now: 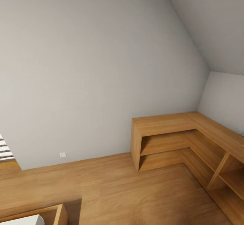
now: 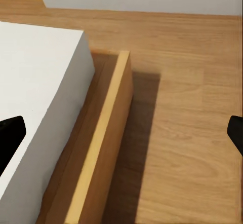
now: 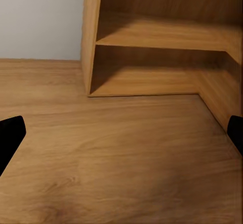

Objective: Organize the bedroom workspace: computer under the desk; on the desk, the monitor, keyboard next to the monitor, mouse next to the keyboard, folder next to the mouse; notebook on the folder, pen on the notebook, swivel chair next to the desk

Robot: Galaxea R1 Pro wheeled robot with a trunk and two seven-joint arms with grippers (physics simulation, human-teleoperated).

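Observation:
None of the task's things show here. The head view looks at a grey wall, a sloped ceiling and a wooden floor (image 1: 135, 191). My left gripper (image 2: 121, 138) is open, its black fingertips (image 2: 11, 135) far apart over the corner of a bed with a white mattress (image 2: 35, 92) and a wooden frame (image 2: 104, 133). My right gripper (image 3: 121, 138) is open too, with black fingertips (image 3: 10, 135) at both edges of its view, above bare wooden floor in front of a wooden shelf unit (image 3: 152, 57).
An L-shaped low wooden shelf unit (image 1: 176, 137) with open compartments stands in the right corner. The bed corner (image 1: 44, 216) sits at the lower left. A white wall socket (image 1: 62, 155) is low on the wall. A striped thing (image 1: 5, 148) shows at the left edge.

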